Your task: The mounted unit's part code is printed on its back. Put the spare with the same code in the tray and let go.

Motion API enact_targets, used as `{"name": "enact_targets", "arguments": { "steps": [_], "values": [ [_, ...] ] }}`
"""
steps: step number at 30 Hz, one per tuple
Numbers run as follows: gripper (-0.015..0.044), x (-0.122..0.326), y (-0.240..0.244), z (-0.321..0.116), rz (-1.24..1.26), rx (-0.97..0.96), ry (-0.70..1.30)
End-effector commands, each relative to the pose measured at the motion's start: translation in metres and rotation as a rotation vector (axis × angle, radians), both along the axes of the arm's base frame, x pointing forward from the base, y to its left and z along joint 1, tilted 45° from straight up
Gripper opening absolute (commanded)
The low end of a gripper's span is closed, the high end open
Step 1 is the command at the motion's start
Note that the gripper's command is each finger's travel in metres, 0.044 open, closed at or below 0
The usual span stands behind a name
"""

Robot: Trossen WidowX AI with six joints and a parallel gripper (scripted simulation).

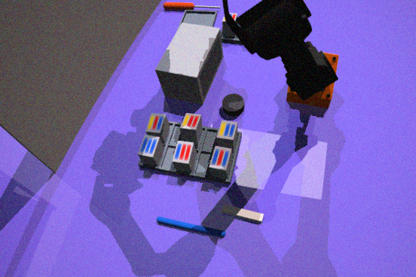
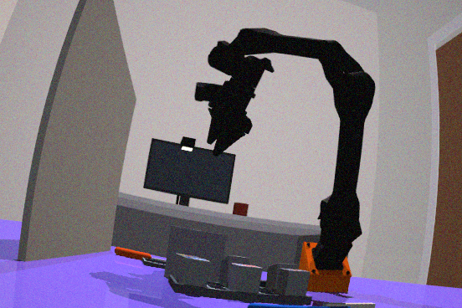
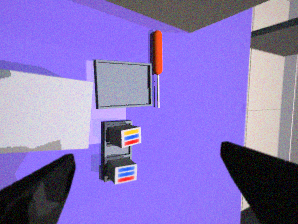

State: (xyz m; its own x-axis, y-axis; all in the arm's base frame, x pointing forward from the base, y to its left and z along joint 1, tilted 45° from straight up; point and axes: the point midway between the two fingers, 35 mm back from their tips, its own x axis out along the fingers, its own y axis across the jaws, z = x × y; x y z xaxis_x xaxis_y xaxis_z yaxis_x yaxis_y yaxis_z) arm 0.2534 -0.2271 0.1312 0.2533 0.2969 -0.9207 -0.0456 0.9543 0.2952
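My gripper [image 2: 213,148] [image 3: 149,153] is open and empty, high above the table; its fingers are out of view in the top view. A large grey box [image 1: 192,48] [image 3: 45,110] shows no code on its visible faces. The empty grey tray [image 1: 198,19] [image 3: 122,84] lies beyond it. The six-place rack [image 1: 169,155] holds several striped spares, such as blue-blue-blue [image 1: 149,146], blue-red-red [image 1: 184,151] and blue-red-blue [image 1: 221,157]. The small rack [image 3: 115,146] holds a yellow-blue-red spare [image 3: 131,136] and a blue-blue-red spare [image 3: 125,172]. The arm partly hides that rack in the top view.
An orange screwdriver [image 1: 178,6] [image 3: 157,52] lies beside the tray. A dark round puck [image 1: 233,104] stands between the box and my orange base [image 1: 331,93]. A blue rod [image 1: 181,223] and a pale bar [image 1: 250,215] lie before the six-place rack. A tall panel [image 2: 79,129] stands at the left.
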Motion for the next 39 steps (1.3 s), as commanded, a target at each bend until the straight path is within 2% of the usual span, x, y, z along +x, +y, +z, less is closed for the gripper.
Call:
{"name": "enact_targets", "arguments": {
  "steps": [1,8,27,29,34,39],
  "values": [
    [0.0440,0.043,0.035,-0.017,0.005,0.162,0.041],
    [0.0440,0.110,0.126,-0.057,-0.005,0.471,0.239],
    [0.0440,0.110,0.128,-0.055,0.011,0.468,0.230],
    [0.0440,0.110,0.144,-0.039,0.137,0.442,0.153],
    [0.0440,0.102,0.211,0.023,0.637,0.329,-0.152],
    [0.0440,0.072,0.279,0.084,1.146,0.204,-0.481]
  ]
}}
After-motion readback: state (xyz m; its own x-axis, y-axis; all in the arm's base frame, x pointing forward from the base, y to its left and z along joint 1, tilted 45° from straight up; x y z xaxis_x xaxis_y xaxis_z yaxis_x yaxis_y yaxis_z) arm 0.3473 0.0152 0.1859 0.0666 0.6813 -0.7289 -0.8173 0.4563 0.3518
